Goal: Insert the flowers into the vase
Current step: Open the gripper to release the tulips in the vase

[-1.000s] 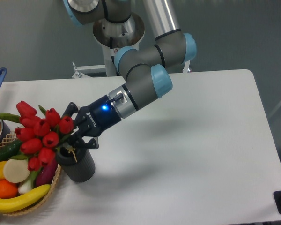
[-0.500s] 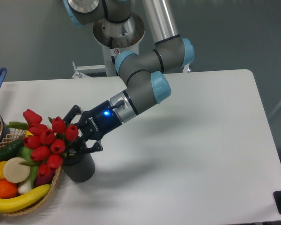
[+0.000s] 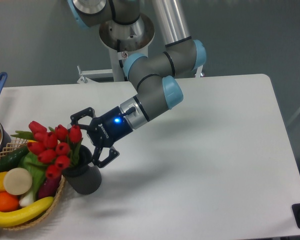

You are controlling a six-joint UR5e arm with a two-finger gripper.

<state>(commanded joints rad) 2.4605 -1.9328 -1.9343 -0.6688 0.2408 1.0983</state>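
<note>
- Even, bright overhead light; the white table (image 3: 215, 150) shows no glare.
- Soft shadows lie under the arm (image 3: 155, 95) and vase (image 3: 85, 180).
- Focus is sharp throughout.

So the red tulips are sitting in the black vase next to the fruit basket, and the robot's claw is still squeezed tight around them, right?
Not quite. The camera view shows the gripper open, its fingers spread and clear of the stems. The rest holds: the flowers sit in the vase, beside the basket.
</note>
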